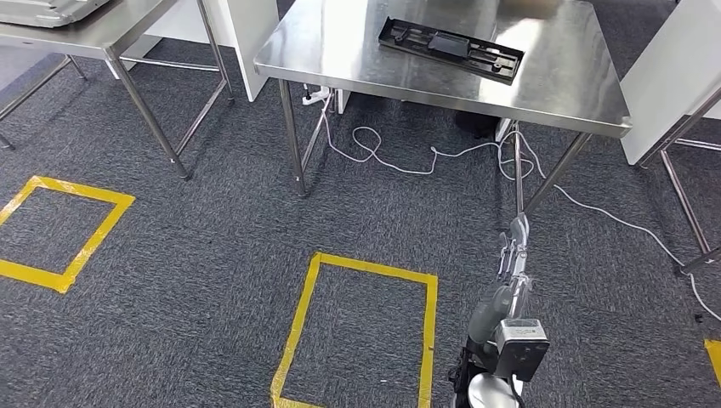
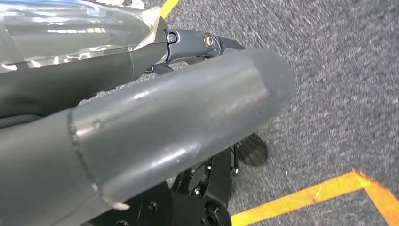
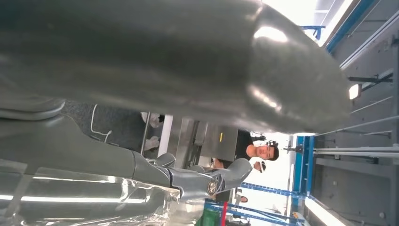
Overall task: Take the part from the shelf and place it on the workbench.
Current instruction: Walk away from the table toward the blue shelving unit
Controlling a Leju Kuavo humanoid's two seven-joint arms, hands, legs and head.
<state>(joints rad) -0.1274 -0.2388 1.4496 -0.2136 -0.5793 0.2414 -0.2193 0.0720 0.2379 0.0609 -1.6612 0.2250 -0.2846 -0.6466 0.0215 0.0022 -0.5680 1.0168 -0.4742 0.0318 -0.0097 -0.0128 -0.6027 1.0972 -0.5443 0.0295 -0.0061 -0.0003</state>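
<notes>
A long flat black part (image 1: pixel 451 48) lies on the steel workbench (image 1: pixel 340 59) ahead of me, nothing touching it. My right hand (image 1: pixel 513 252) reaches forward and up above the carpet, short of the bench's front right leg, fingers straight and holding nothing. In the right wrist view the right hand (image 3: pixel 197 181) has its thick thumb and a dark finger extended, with nothing between them. My left hand (image 2: pixel 188 113) hangs over the grey carpet, thumb and fingers stretched out, nothing in it.
A second steel table (image 1: pixel 93 34) stands at the far left. A white cable (image 1: pixel 400 161) loops on the floor under the workbench. Yellow tape rectangles (image 1: pixel 366 331) (image 1: pixel 59 229) mark the carpet. A person (image 3: pixel 256 151) stands beyond the tables.
</notes>
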